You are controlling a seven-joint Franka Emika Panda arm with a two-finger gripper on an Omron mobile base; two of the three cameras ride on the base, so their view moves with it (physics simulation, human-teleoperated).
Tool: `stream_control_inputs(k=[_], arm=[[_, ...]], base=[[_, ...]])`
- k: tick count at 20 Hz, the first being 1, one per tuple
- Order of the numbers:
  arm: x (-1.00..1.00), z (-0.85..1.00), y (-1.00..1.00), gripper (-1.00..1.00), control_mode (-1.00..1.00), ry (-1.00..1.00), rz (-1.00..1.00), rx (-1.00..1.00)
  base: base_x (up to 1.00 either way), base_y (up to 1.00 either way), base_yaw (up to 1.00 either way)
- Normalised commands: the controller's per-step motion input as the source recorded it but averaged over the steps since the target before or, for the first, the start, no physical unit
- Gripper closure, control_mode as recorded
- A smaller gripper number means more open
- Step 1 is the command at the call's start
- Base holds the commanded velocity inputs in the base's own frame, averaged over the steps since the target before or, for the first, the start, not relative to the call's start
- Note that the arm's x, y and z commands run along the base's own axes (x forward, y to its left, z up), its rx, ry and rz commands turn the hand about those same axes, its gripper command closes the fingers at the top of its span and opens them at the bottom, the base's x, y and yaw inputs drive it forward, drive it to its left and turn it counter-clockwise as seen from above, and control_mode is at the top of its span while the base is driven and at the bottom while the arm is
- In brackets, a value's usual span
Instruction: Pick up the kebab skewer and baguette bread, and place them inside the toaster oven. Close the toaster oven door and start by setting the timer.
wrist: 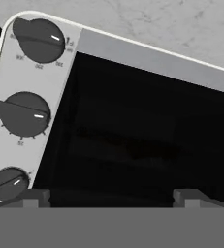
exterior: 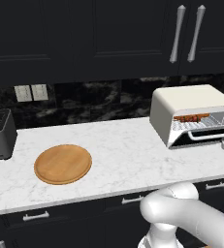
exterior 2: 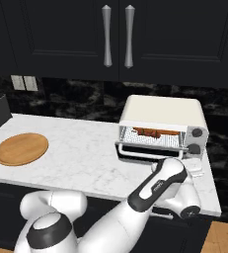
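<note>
White counter [exterior 2: 86, 148], oven [exterior 2: 160, 111] right of centre, door [exterior 2: 145, 148] ajar. Fingers wide, empty. Risk: knocking knobs [wrist: 24, 114] during door push.

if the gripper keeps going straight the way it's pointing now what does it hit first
Most likely the toaster oven door: the dark glass lies straight ahead of the open gripper, with the knobs off to one side. How far off the glass is remains unclear.
</note>
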Motion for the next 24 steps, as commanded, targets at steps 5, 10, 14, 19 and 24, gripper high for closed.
stream_control_inputs(k=[5,10,14,19,24], arm=[[0.8,1.0,0.1,-1.0,-1.0,0.0,-0.11,0.0],[0.63,1.0,0.03,-1.0,-1.0,0.01,-0.1,0.0],[0.55,1.0,0.01,-1.0,-1.0,0.06,-0.09,0.0],[0.49,1.0,0.02,-1.0,-1.0,0.12,-0.09,-0.01],[0.36,1.0,0.0,-1.0,-1.0,0.3,-0.06,-0.23]], base=[[0.0,0.0,0.0],[0.0,0.0,0.0],[0.0,0.0,0.0],[0.0,0.0,0.0],[0.0,0.0,0.0]])
